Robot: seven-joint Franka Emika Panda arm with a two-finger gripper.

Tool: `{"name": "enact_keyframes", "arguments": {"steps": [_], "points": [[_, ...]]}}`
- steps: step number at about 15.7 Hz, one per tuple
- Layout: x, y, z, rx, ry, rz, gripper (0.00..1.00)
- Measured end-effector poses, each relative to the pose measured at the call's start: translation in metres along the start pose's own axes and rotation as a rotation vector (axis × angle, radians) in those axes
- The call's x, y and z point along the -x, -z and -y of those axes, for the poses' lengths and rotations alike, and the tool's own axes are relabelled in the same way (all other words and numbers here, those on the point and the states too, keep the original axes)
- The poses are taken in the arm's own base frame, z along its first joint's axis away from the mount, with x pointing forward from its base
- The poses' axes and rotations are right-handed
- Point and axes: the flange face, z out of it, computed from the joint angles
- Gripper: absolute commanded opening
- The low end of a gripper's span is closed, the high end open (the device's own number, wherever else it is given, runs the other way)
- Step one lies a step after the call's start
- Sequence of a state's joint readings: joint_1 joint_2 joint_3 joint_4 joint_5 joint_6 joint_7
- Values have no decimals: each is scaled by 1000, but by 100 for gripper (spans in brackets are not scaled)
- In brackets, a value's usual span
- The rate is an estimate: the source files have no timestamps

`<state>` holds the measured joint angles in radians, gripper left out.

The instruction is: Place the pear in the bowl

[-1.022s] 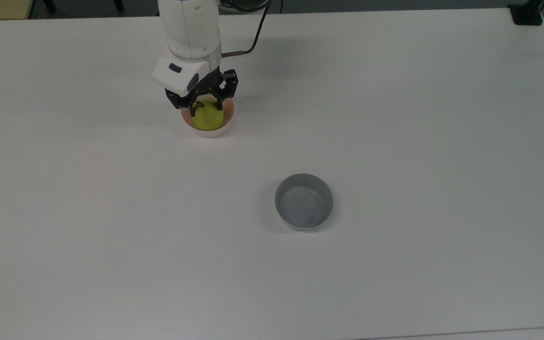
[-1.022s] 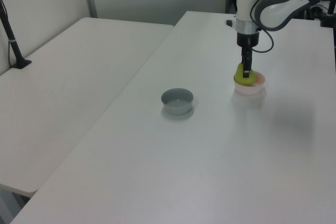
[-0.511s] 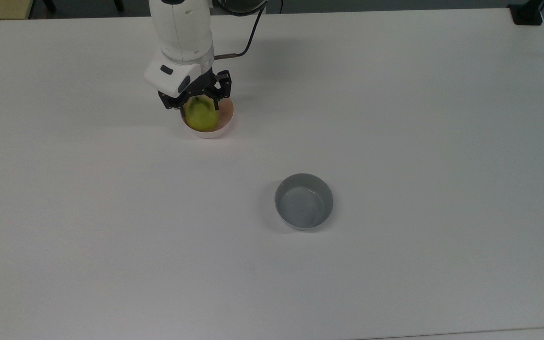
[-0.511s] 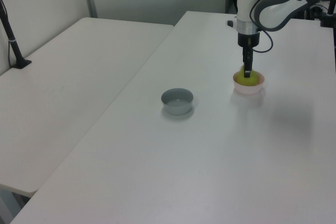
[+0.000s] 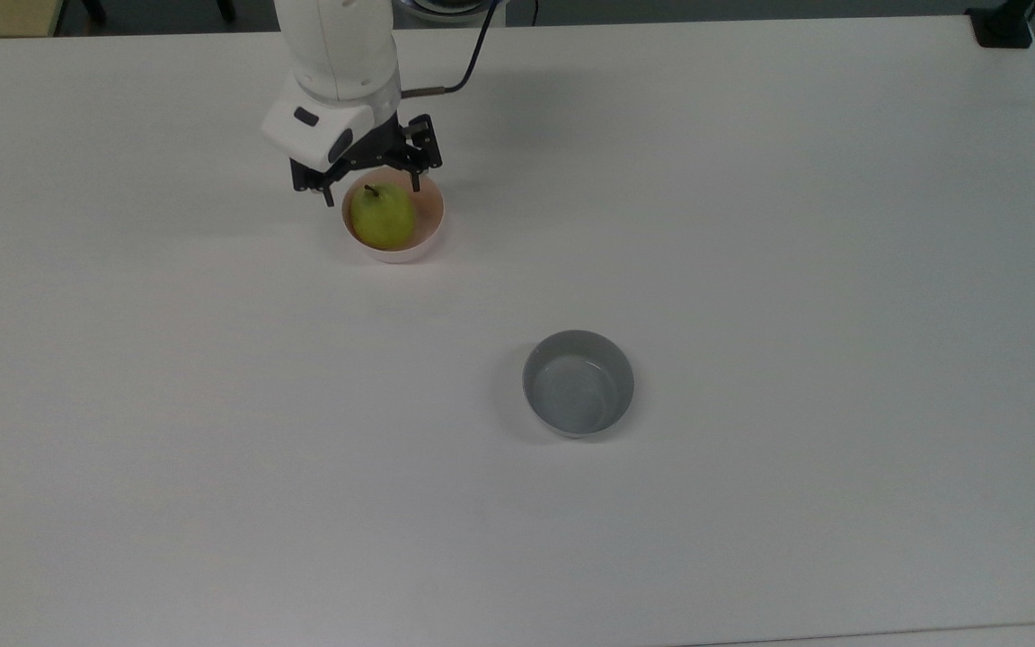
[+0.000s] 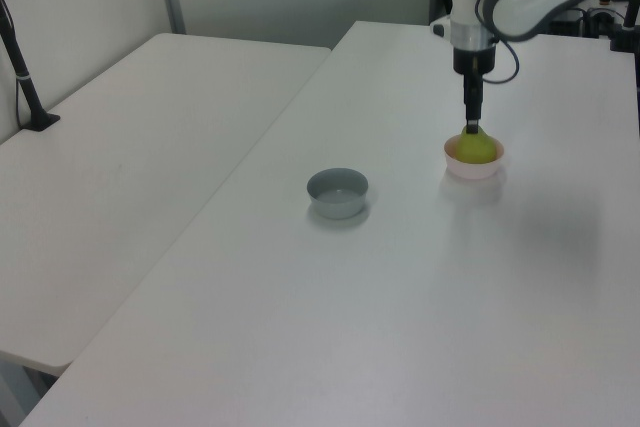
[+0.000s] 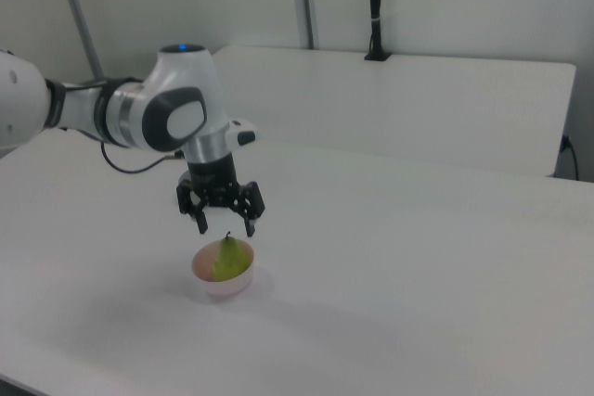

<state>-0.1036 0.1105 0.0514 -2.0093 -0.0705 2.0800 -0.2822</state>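
While tool (image 7: 225,226) hovers spread, pear (image 5: 382,217) sits in bowl (image 5: 429,232)

In the top view the arm (image 5: 333,45) is cut off by the upper edge, and the pincer (image 5: 371,182) hides the far rim of the bowl (image 5: 432,225). The pear (image 6: 477,147) hides most of the bowl's inside in the left view. The bench (image 5: 751,225) runs past both side edges of the top view.

End effector (image 7: 225,225) pointing straight down, fingers spread apart, nothing held.
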Motion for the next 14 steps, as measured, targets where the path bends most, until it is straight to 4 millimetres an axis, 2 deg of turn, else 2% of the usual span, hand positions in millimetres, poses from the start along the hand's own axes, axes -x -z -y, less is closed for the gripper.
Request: {"name": "enact_keyframes", "arguments": {"steps": [4,7,10,14], "points": [[2,61,-4,9,-11,-7,100],[4,99,-7,12,-27,-5,100],[6,132,-16,20,-127,-33,100],[8,162,-22,32,-216,-87,100]]}}
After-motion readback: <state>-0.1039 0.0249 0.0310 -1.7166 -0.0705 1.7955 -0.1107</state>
